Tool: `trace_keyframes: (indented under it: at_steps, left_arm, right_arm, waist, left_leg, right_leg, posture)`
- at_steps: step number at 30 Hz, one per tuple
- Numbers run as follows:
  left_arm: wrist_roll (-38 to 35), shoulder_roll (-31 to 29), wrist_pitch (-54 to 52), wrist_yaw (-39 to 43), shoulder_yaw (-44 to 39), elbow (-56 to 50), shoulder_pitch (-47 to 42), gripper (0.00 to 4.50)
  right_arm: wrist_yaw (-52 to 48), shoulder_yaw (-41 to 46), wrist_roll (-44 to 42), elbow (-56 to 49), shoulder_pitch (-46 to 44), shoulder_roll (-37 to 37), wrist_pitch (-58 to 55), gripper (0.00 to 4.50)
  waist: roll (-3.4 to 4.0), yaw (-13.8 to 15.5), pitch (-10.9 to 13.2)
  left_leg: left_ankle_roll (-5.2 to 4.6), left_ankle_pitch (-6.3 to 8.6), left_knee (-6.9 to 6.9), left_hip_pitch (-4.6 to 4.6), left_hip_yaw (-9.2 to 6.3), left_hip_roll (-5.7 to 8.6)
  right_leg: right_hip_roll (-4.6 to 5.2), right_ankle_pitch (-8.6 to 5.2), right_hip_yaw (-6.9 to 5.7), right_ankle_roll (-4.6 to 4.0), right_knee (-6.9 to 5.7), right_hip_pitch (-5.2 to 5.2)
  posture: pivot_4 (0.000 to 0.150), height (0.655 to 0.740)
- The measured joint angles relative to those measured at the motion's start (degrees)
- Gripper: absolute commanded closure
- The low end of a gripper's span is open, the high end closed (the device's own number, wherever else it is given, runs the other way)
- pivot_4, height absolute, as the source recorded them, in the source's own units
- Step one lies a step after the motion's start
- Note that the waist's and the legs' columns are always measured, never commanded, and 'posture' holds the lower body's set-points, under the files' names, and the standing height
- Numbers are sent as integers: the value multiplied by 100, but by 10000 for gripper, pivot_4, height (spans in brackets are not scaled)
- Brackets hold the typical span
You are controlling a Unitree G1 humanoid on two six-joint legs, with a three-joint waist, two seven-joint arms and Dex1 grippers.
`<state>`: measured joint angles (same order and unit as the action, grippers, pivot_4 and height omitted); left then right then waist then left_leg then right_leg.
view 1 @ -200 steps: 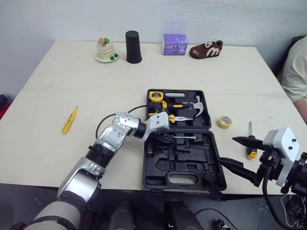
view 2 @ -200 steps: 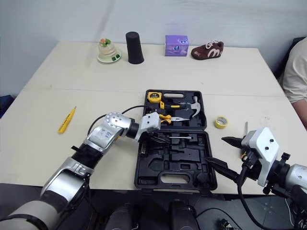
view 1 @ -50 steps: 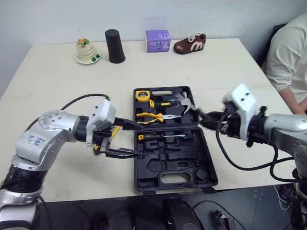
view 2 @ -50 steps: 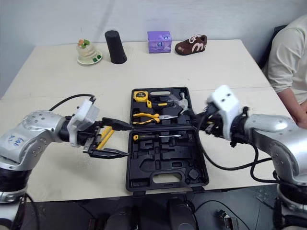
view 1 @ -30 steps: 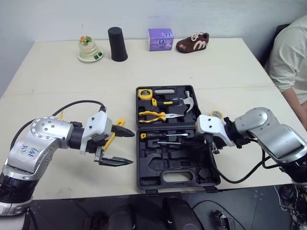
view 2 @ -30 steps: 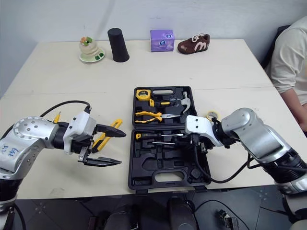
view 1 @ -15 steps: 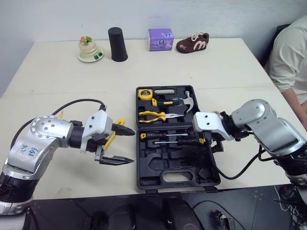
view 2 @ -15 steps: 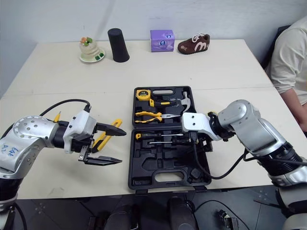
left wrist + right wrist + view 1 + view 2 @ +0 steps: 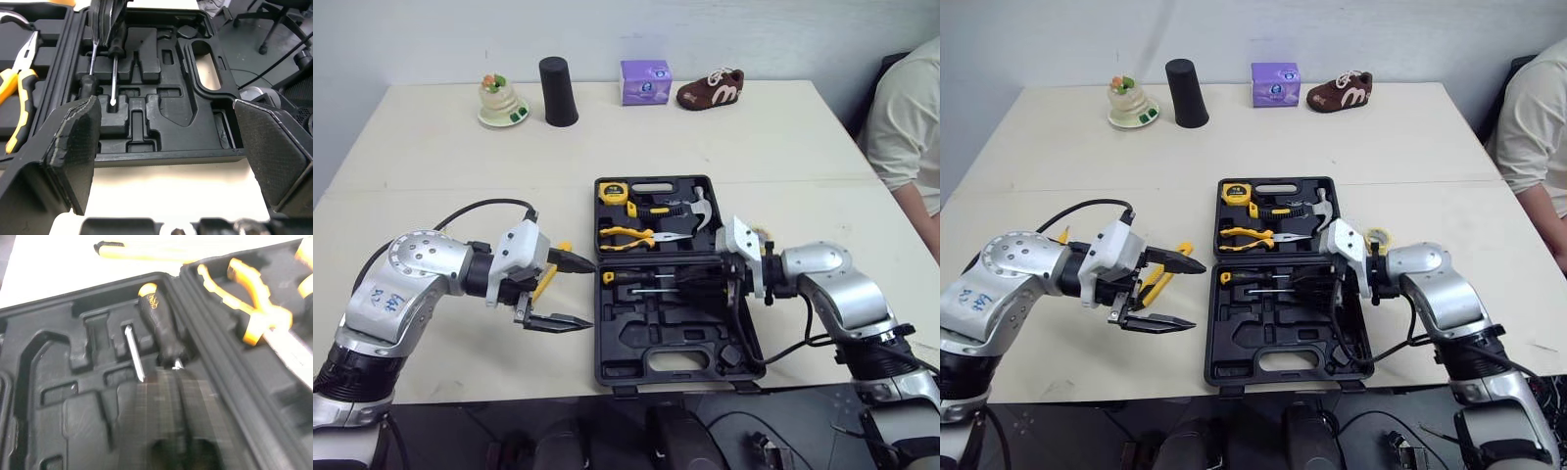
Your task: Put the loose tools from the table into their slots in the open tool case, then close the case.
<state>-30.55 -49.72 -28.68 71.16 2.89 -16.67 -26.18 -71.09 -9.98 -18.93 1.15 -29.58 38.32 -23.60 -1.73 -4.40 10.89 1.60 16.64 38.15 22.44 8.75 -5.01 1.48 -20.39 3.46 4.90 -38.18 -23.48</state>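
The black tool case (image 9: 671,338) lies open in the middle of the table. Two screwdrivers (image 9: 646,278) lie side by side in the slots of its near half. My right gripper (image 9: 697,278) is shut, with its fingers (image 9: 168,406) low over the screwdriver shafts. My left gripper (image 9: 574,293) hangs wide open just left of the case, with nothing between its pads (image 9: 73,147). A yellow utility knife (image 9: 1159,278) lies on the table beneath it. A yellow tape roll (image 9: 1378,237) peeks out behind my right wrist.
The case's far half holds a tape measure (image 9: 613,193), yellow-handled pliers (image 9: 631,235) and a hammer (image 9: 695,208). A figurine (image 9: 501,102), black cup (image 9: 557,91), purple box (image 9: 645,81) and brown shoe (image 9: 714,89) line the far edge. A person's sleeve (image 9: 911,127) is at the right.
My right wrist has turned and its fingers have gone from open to shut over the screwdrivers. The left gripper has gone from shut to open beside the case.
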Motion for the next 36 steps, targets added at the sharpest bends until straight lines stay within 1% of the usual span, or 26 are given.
trace_keyframes:
  at_steps: [6, 9, 11, 13, 14, 16, 19, 21, 22, 23, 24, 26, 28, 29, 30, 31, 36]
  left_arm:
    - [4, 94, -6, 25, 45, 146, -64, 0]
    - [36, 135, -3, 25, 53, 163, -64, 0]
    - [56, 164, -3, 22, 65, 164, -64, 0]
    - [59, 214, -5, 21, 111, 162, -64, 0]
    - [64, 212, -4, 21, 115, 167, -63, 0]
    - [84, 223, -1, -8, 112, 190, -62, 0]
    - [84, 255, -23, -199, -39, 296, 60, 0]
    - [43, 278, -143, -393, -246, 359, 247, 0]
    - [-72, 282, -305, -554, -459, 354, 460, 0]
    - [-121, 278, -389, -620, -563, 354, 584, 0]
    - [-295, 265, -574, -722, -822, 277, 898, 0]
    - [-550, 193, -952, -992, -1665, 177, 1708, 0]
    - [-669, 134, -1275, -1296, -2599, 331, 2280, 0]
    - [-691, 110, -1335, -1369, -2873, 427, 2420, 0]
    - [-705, 64, -1356, -1427, -3250, 600, 2640, 0]
    - [-697, 22, -1365, -1467, -3491, 757, 2818, 0]
    - [-392, -59, -1111, -1772, -4837, 1976, 3635, 0]
  right_arm:
    - [65, -111, 198, -126, 63, 179, -20, 44694]
    - [423, -276, 354, -205, 14, 101, -312, 44694]
    - [573, -339, 381, -293, 7, 77, -574, 44694]
    - [718, -372, 462, -472, 146, 132, -669, 44694]
    - [781, -368, 480, -555, 215, 163, -670, 44694]
    - [899, -206, 463, -806, 430, 172, -656, 44694]
    - [1080, 100, 252, -1228, 831, 149, -699, 44694]
    - [1194, 314, 109, -1391, 1008, 155, -824, 38647]
    - [1258, 636, -101, -1546, 1126, 192, -989, 35081]
    - [1278, 831, -201, -1623, 1202, 254, -1059, 31722]
    - [1254, 1154, -401, -1789, 1362, 422, -1182, 27311]
    - [1129, 2120, -752, -1964, 1830, 912, -1403, 17551]
    - [1055, 3094, -983, -1923, 2141, 1301, -1574, 8041]
    - [1032, 3345, -1032, -1915, 2225, 1389, -1587, 2674]
    - [957, 3669, -1088, -1879, 2417, 1510, -1562, 463]
    - [911, 3856, -1090, -1815, 2588, 1579, -1550, 463]
    - [796, 4867, -787, -733, 3524, 1832, -1253, 463]
  waist:
    - [-2, -20, -3]
    - [-21, -22, -18]
    - [-38, -31, -29]
    - [-50, -28, -39]
    - [-51, -24, -41]
    - [-67, 14, -56]
    - [-66, 95, -55]
    - [-61, 109, -51]
    - [-54, 113, -47]
    - [-49, 118, -44]
    - [-42, 121, -40]
    - [-30, 121, -32]
    - [-33, 118, -26]
    - [-34, 118, -26]
    - [-34, 116, -26]
    - [-34, 115, -26]
    - [-36, 100, -26]
  left_leg:
    - [2, -1, 2, -11, 0, -5]
    - [4, -2, 4, -29, -1, -7]
    - [7, -3, 5, -55, -4, -9]
    - [6, 3, -13, -128, -9, -8]
    - [7, 6, -15, -142, -24, -9]
    - [10, 22, -16, -140, -38, -12]
    - [10, 26, -15, -123, -33, -16]
    - [10, 25, -15, -108, -15, -21]
    - [10, 25, -13, -89, -7, -38]
    - [10, 25, -14, -87, -6, -39]
    - [10, 25, -15, -86, -6, -44]
    - [13, 31, -21, -84, -7, -53]
    - [15, 31, -21, -88, -14, -59]
    - [17, 30, -21, -92, -17, -60]
    - [15, 31, -23, -97, -21, -57]
    - [10, 34, -26, -103, -22, -56]
    - [-4, 46, -42, -107, -17, -51]
  right_leg:
    - [2, -1, 2, -2, -11, 5]
    - [3, -2, 2, -3, -14, 22]
    - [3, -2, 0, -4, -13, 54]
    - [6, -5, -2, -9, 14, 131]
    - [8, -6, -3, -11, 27, 157]
    - [10, -8, -4, -16, 35, 166]
    - [13, -8, -2, -16, 38, 149]
    - [14, -7, -2, -14, 32, 124]
    - [15, -6, 2, -12, 25, 100]
    - [15, -6, 1, -12, 26, 97]
    - [13, -6, 2, -12, 30, 96]
    - [14, -12, 7, -19, 36, 96]
    - [7, -15, 7, -25, 41, 100]
    - [5, -15, 7, -26, 39, 103]
    - [5, -16, 8, -29, 39, 108]
    - [5, -16, 8, -32, 39, 112]
    - [19, -17, 7, -39, 48, 110]
  posture:
    - [1500, 7296]
    - [1500, 7296]
    - [1500, 7296]
    - [1500, 7296]
    - [1500, 7296]
    - [1500, 7296]
    - [1500, 7296]
    - [1500, 7296]
    - [1500, 7296]
    - [1500, 7296]
    - [1500, 7296]
    - [1500, 7296]
    - [1500, 7296]
    - [1500, 7296]
    - [1500, 7296]
    - [1500, 7296]
    - [1500, 7296]
